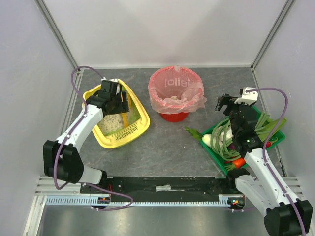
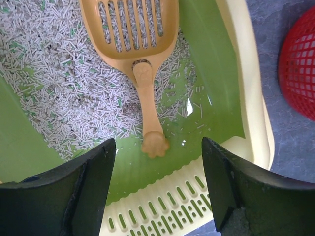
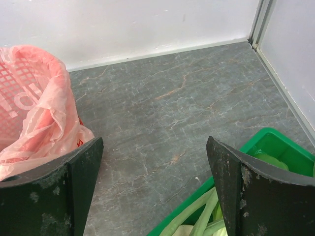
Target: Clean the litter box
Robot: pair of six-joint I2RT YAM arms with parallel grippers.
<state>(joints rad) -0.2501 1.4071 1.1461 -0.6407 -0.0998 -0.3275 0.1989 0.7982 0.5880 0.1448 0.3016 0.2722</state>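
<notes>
The yellow litter box point(image 1: 141, 119) sits at the left of the table, with green inner walls point(image 2: 211, 64) and pale grainy litter point(image 2: 54, 73). An orange slotted scoop point(image 2: 145, 93) lies in it, head in the litter, and its paw-shaped handle end rests on the green floor near the slotted rim point(image 2: 167, 209). My left gripper point(image 1: 117, 101) hovers over the box, open and empty point(image 2: 157, 189), with the jaws wide on either side of the handle end and above it. My right gripper point(image 1: 227, 103) is open and empty point(image 3: 155, 189) over the edge of the vegetable tray.
A round red bin with a pink bag point(image 1: 175, 91) stands right of the litter box, and shows in both wrist views point(image 2: 301, 64) point(image 3: 29, 108). A green tray of vegetables point(image 1: 222, 160) lies at the right under the right arm point(image 3: 275, 147). White walls enclose the table.
</notes>
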